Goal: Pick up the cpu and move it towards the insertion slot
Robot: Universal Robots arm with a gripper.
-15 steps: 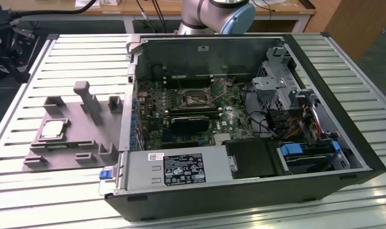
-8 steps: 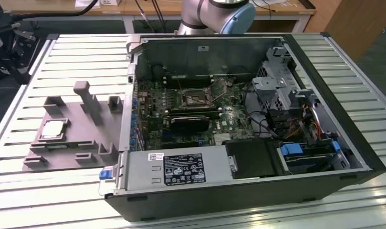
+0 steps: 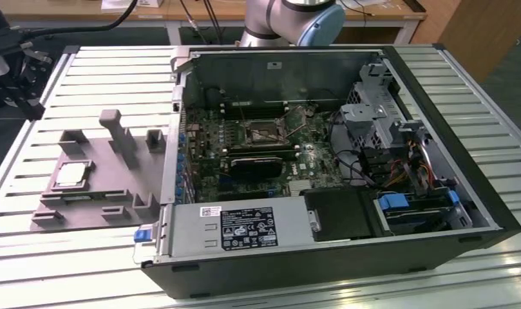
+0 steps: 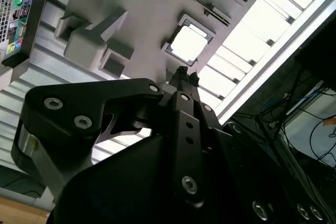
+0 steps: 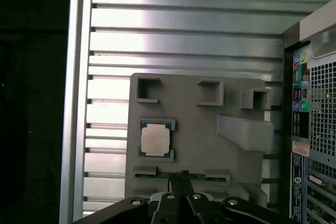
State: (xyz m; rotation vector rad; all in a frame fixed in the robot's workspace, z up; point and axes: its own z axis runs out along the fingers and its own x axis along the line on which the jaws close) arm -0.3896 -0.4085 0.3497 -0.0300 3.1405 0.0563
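Gripper (image 5: pixel 182 176) hangs above the grey fixture plate (image 5: pixel 199 124). Its fingertips are pressed together and hold nothing, as both wrist views show. The cpu (image 5: pixel 156 140) lies flat in its square recess on that plate, silvery face up. It sits just ahead of the fingertips and a little to one side, with no contact; the second wrist view places the cpu (image 4: pixel 189 43) beyond the closed tips (image 4: pixel 184 74). In the exterior view the cpu (image 3: pixel 74 174) rests on the plate on the slatted table (image 3: pixel 54 257). The insertion slot (image 3: pixel 262 132) sits inside the open computer case (image 3: pixel 329 270), well apart from the cpu.
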